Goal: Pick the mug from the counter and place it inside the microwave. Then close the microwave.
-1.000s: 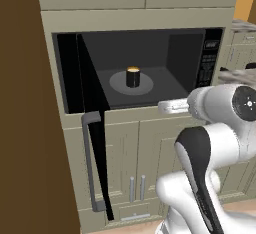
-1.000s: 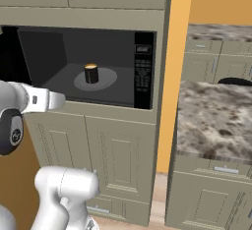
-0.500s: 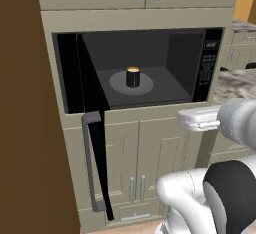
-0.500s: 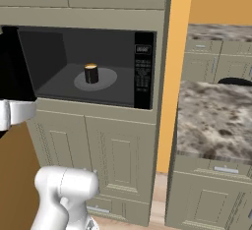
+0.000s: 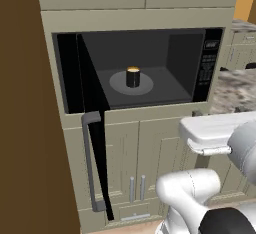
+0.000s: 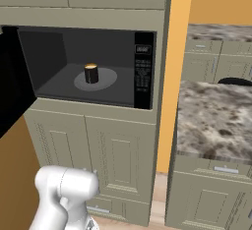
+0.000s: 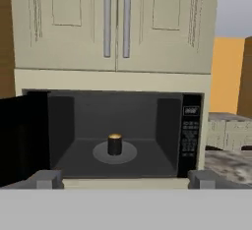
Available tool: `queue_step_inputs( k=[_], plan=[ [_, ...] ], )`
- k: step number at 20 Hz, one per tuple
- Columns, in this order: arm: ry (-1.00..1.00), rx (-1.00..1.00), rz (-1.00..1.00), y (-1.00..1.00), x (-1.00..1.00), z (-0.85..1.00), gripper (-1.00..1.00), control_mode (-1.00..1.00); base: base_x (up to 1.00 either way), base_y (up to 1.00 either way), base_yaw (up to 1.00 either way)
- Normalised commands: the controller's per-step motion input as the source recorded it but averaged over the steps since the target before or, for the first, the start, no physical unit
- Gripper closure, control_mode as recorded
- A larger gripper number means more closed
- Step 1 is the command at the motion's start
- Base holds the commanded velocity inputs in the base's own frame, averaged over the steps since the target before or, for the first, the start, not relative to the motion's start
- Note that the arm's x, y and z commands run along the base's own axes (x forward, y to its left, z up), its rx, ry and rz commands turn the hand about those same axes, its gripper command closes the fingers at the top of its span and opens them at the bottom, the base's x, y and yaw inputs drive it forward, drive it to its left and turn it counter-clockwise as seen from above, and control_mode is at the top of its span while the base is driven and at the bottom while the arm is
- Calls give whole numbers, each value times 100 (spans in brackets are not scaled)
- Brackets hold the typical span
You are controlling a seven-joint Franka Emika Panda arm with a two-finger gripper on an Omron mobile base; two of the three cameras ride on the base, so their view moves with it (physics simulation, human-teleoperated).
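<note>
Mug (image 5: 132, 77) stands upright on the turntable (image 5: 117, 84) inside the open microwave (image 6: 143, 71), placing done, door (image 5: 92, 133) not yet shut.

Seen relative to the microwave: the mug sits at the middle of the cavity, long axis vertical, tan top up, no handle visible. The tool (image 7: 119, 179) hangs outside the cavity mouth, facing straight in, its fingertips (image 7: 45, 179) spread wide apart with nothing between them; the mug lies directly ahead of it and well apart. The door swings out at the cavity's left, edge-on to the left base view, its grey bar handle (image 5: 88, 163) upright at the door's near free edge. The stone table (image 6: 214, 118) lies to the microwave's right. The next move likely turns on reaching left to the door's outer face.
</note>
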Motion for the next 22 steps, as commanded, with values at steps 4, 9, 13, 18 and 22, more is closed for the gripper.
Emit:
queue_step_inputs(
  k=[4,9,13,18,22],
  plan=[
    [-31,0,-15,36,-57,0,-100,-100,0,0,0],
    [-10,0,-17,30,-55,0,-100,-100,0,0,0],
    [0,-1,-23,38,-8,0,-100,-100,0,0,0],
    [0,-2,-27,53,-10,0,-100,-100,0,0,0],
    [0,-2,-27,54,-9,0,-100,-100,0,0,0]
  ],
)
